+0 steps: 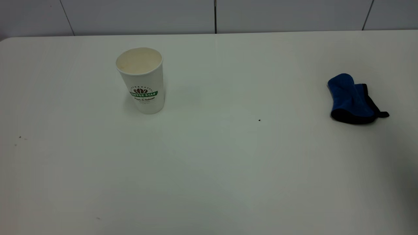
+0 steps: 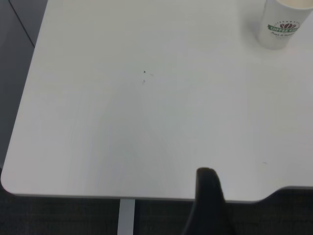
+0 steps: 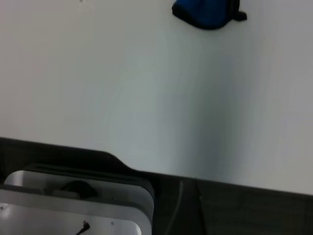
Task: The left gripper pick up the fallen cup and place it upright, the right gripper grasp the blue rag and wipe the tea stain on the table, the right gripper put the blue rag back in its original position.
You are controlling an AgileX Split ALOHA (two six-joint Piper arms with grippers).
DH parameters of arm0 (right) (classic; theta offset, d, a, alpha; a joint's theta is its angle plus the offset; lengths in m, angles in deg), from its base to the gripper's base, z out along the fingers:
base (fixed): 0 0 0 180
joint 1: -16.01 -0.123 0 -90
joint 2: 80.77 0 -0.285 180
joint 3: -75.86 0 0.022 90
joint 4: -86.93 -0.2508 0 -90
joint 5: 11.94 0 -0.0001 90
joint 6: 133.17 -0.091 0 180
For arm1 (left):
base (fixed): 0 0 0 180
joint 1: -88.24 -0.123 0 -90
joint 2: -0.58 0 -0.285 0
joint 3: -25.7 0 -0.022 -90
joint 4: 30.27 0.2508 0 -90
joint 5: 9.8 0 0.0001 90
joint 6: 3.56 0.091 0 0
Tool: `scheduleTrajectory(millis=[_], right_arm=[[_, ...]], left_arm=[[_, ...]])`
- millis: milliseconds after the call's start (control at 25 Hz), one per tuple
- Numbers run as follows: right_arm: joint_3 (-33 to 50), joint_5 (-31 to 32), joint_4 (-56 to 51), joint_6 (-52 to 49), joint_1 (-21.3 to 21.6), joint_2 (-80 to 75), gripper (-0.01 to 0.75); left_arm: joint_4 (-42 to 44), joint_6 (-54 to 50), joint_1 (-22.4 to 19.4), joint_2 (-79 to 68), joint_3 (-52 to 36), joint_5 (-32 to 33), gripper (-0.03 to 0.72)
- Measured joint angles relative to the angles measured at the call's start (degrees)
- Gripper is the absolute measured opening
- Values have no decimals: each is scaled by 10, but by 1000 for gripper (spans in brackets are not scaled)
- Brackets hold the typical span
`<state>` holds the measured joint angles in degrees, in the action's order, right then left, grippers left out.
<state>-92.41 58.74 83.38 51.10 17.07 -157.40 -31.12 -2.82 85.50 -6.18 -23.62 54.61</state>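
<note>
Well, I see the large plain white smooth table (image 1: pixel 209 169) bare of any tan tea blotch. Far ahead of my left claw (image 2: pixel 208 196), whose grip I cannot tell, the tall white paper cup with its green logo band (image 1: pixel 141 80) stands upright. Well beyond my unseen right claw lies the small folded royal-blue fluffy rag (image 1: pixel 352 99).

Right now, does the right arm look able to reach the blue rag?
Probably yes. The blue rag lies alone on the table, at the right arm's side, with nothing on or beside it.
</note>
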Motion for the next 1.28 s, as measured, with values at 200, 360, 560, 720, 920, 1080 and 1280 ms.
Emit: scheduleTrajectory(millis=[200,360,560,720,920,1080,1280], right_arm=[[125,2,-1,-11,0,132,697],[205,-1,-13,-12,0,234,687],[281,-14,-15,-10,0,347,678],[327,-36,-15,-2,0,434,673],[371,-63,-14,6,0,542,670],[384,-67,-13,9,0,620,664],[386,-67,-12,10,0,690,651]], left_arm=[[0,0,0,0,0,0,566],[0,0,0,0,0,0,566],[0,0,0,0,0,0,566],[0,0,0,0,0,0,566],[0,0,0,0,0,0,566],[0,0,0,0,0,0,566],[0,0,0,0,0,0,566]])
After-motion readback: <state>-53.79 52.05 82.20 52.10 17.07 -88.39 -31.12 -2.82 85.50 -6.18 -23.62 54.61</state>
